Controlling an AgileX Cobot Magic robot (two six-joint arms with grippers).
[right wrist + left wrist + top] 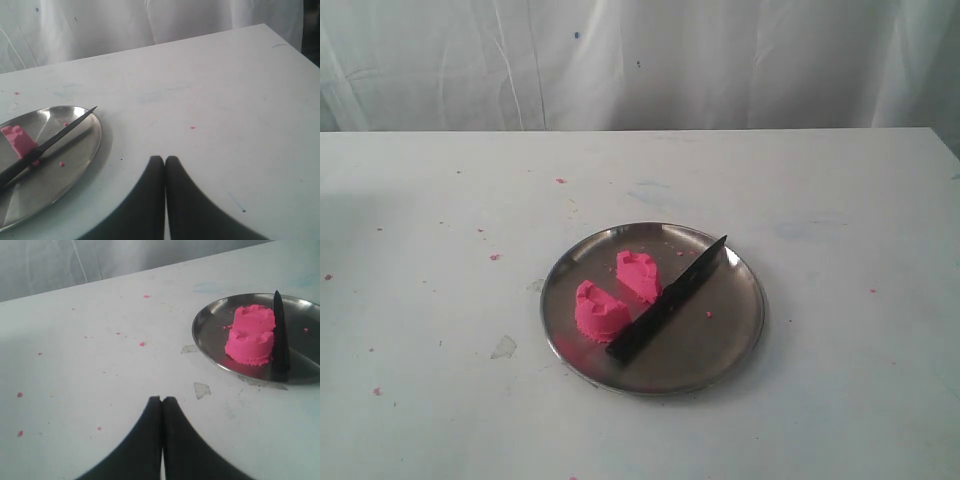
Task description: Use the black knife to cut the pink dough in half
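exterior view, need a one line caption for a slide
Pink dough in two halves on a steel plate, black knife lying beside them, white table speckled with pink crumbs.

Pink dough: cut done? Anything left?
Done: the pink dough lies in two separate pieces on the steel plate. The black knife lies on the plate beside them, held by neither claw. In hand: nothing; the left claw and right claw are shut and empty over the table, off the plate. Left: nothing visible; the job looks finished.
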